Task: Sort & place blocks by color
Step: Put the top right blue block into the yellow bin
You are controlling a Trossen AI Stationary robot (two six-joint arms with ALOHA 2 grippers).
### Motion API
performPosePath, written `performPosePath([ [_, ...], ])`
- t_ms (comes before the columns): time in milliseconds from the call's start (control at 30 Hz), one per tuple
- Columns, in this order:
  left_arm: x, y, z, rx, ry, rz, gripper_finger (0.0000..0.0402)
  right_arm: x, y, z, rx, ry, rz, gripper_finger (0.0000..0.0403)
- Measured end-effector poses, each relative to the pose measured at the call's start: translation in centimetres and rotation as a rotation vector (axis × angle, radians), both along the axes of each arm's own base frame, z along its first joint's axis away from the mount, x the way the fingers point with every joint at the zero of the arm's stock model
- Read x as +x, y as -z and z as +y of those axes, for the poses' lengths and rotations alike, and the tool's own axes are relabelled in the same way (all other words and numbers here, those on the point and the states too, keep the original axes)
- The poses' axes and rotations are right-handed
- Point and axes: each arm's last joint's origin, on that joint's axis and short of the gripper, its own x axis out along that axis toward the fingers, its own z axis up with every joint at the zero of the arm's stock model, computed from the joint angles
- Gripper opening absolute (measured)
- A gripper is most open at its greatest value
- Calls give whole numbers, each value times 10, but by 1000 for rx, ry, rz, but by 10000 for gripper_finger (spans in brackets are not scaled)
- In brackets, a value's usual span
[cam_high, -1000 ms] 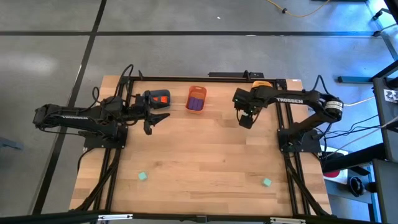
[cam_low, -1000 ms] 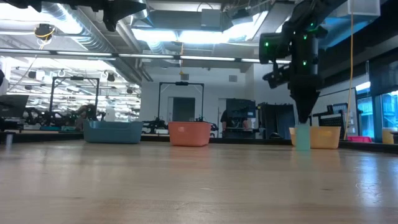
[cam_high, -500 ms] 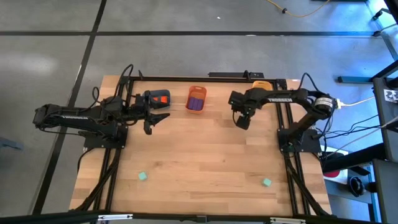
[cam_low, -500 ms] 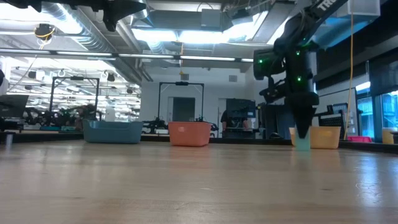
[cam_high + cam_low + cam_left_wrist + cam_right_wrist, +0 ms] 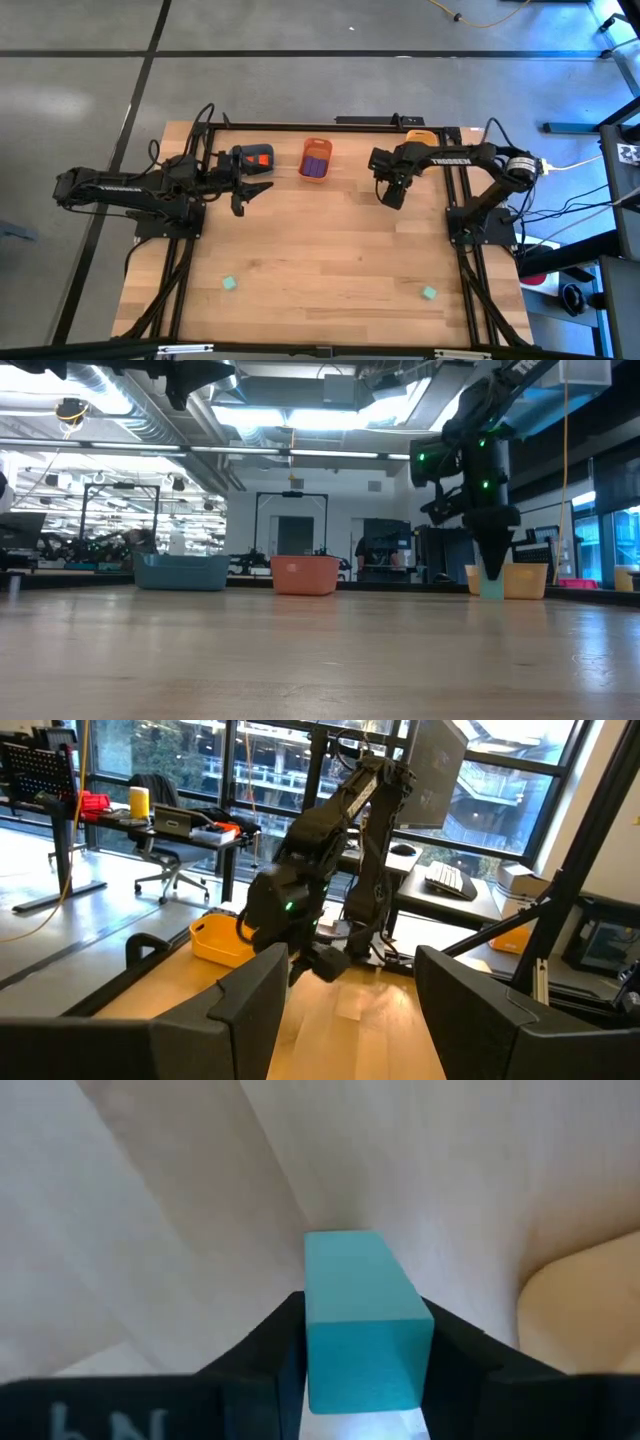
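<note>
Matt pale wood table; mint cube smooth, probably plastic.

Overhead camera looks straight down on the bench; low camera skims it; wrist cameras ride close, perhaps sharing the far trays.

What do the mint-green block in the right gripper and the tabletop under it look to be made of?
The mint-green block, clamped in the right gripper, looks like smooth matte plastic or painted wood: flat, even colour, crisp edges, no grain. The tabletop looks like pale finished wood: visible plank seams and grain.
</note>
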Motion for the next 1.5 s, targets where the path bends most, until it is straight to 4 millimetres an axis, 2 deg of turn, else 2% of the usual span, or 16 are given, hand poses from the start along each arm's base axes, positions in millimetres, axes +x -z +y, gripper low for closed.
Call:
performPosePath([
  [167,0,0,0,0,0,0,211,-1,-30,20,3,27,-180,137],
  [267,0,0,0,0,0,1,211,5,-54,39,-7,46,-391,137],
  [467,0,0,0,0,0,3,211,31,-100,89,18,-10,-921,137],
  [667,0,1,0,0,1,6,211,50,-128,122,-30,-105,-1266,137],
  [800,0,1,0,0,0,6,211,52,-135,128,-68,-107,-1337,137],
  [1300,0,1,0,1,8,6,211,51,-135,128,-73,-104,-1332,137],
  [1400,0,1,0,1,8,6,211,46,-138,127,-82,-103,-1321,137],
  [1500,0,0,0,4,8,5,211,32,-144,121,-158,-67,-1285,137],
])
